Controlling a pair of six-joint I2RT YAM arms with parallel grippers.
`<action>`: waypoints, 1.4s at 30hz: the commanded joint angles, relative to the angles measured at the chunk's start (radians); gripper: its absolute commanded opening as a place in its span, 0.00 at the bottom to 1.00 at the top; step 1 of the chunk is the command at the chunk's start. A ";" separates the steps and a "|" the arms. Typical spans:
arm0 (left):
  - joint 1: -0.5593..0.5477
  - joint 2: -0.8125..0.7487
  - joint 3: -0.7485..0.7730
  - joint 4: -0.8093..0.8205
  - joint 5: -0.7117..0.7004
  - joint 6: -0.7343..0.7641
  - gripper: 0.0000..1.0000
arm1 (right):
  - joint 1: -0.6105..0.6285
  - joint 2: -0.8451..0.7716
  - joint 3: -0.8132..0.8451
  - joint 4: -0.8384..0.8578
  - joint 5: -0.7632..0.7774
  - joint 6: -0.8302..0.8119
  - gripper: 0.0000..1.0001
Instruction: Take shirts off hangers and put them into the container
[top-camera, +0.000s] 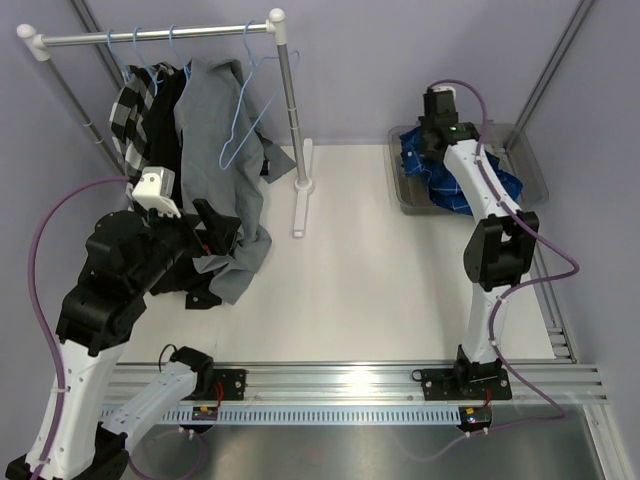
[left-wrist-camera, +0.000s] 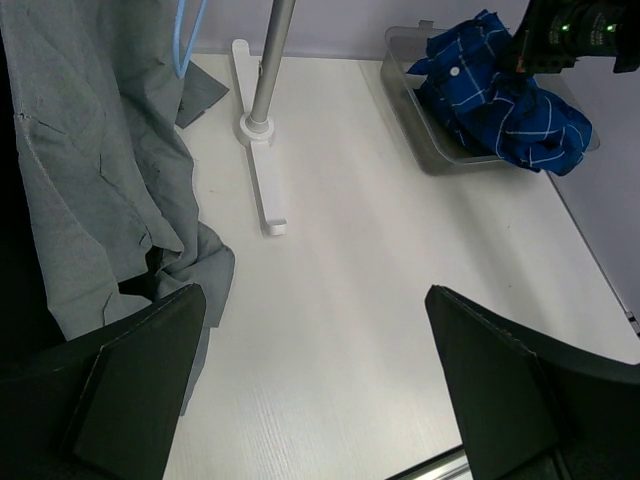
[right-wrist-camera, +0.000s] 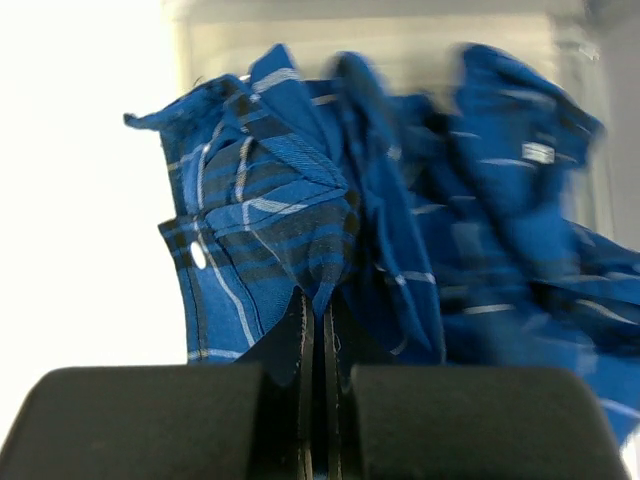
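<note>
At the bench's (top-camera: 350, 290) ten o'clock, checked (top-camera: 128, 105), black (top-camera: 165, 115) and grey (top-camera: 215, 130) shirts hang on blue hangers (top-camera: 236, 110) from a silver rail (top-camera: 150, 36). The grey shirt's hem pools on the bench. Above that hem, at about nine o'clock, the left jaws stand wide open, gripping nothing. At two o'clock, the right jaws are pinched closed on a fold of the blue plaid shirt (right-wrist-camera: 260, 210). That shirt lies bunched in the clear container (top-camera: 530, 165), with one part draped over its rim.
</note>
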 joint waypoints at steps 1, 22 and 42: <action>0.004 -0.001 0.029 0.029 0.004 -0.006 0.99 | -0.123 -0.032 0.037 0.021 -0.022 0.127 0.00; 0.004 0.054 0.024 0.029 0.001 -0.011 0.99 | -0.240 0.417 0.329 -0.297 -0.298 0.182 0.09; 0.004 0.031 0.040 0.030 0.000 0.008 0.99 | -0.263 -0.384 -0.217 -0.112 -0.160 0.237 0.70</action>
